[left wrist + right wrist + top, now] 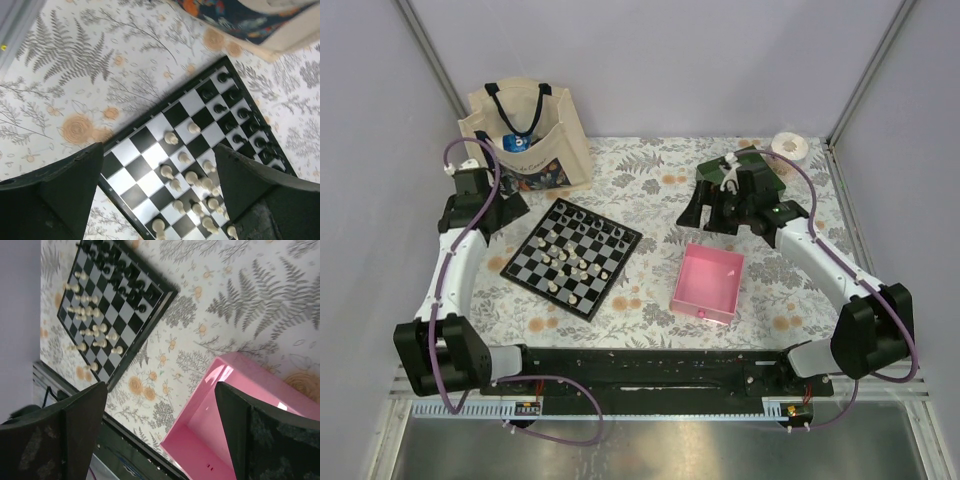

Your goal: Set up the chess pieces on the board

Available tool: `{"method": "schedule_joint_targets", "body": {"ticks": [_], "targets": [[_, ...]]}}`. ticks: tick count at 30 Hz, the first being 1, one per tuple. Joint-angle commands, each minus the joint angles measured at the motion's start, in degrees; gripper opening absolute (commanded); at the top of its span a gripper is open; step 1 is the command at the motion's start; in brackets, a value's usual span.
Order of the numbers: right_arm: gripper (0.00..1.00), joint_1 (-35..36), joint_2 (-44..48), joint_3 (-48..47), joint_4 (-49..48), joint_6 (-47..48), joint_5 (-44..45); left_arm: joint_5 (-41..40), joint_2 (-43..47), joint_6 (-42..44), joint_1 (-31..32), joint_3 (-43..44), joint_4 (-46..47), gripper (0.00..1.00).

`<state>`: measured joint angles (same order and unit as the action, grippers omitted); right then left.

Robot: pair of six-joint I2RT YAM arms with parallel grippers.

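Left gripper (pixel 160 148): my jaws apart, empty, over a corner of the flat black-and-white checkered board (pixel 146 138); tiny cream and black chess pieces (pixel 171 138) stand on it. Right gripper (pixel 161 386): apart, over the pink square plastic tray (pixel 235 390), board well apart. Beige canvas tote bag (pixel 532 128): print unreadable.

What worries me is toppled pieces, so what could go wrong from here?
The cream pieces crowd together on the board; the open left gripper has fingers far wider than a piece, so grasping one may topple neighbours. The black pieces sit packed along one edge, leaving little room for fingers.
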<state>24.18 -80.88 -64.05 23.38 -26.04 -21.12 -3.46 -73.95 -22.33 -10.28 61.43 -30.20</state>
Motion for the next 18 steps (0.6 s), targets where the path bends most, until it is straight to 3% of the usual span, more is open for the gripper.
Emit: {"method": "schedule_joint_targets", "body": {"ticks": [1, 8, 11, 15, 18], "targets": [[0.98, -5.37, 2.57, -0.28, -3.97, -3.94, -5.61, -7.86, 2.06, -3.58, 6.14, 1.15, -7.06, 0.93], [0.98, -5.38, 3.01, -3.18, 0.88, -1.64, -3.75, -10.06, -1.28, -10.19, 9.13, 3.44, -17.25, 0.86], [0.98, -5.38, 2.57, -3.18, 1.06, -1.64, -3.66, -9.72, -1.19, -11.77, 9.93, 0.63, -16.74, 0.73], [0.99, -5.38, 2.57, -3.01, 1.14, -1.38, -3.75, -9.55, -1.72, -14.06, 9.85, -3.24, -13.76, 0.65], [0.98, -5.38, 2.48, -3.01, 1.23, -1.38, -4.45, -8.14, -3.12, -16.51, 9.85, -4.56, -10.86, 0.64]]}}
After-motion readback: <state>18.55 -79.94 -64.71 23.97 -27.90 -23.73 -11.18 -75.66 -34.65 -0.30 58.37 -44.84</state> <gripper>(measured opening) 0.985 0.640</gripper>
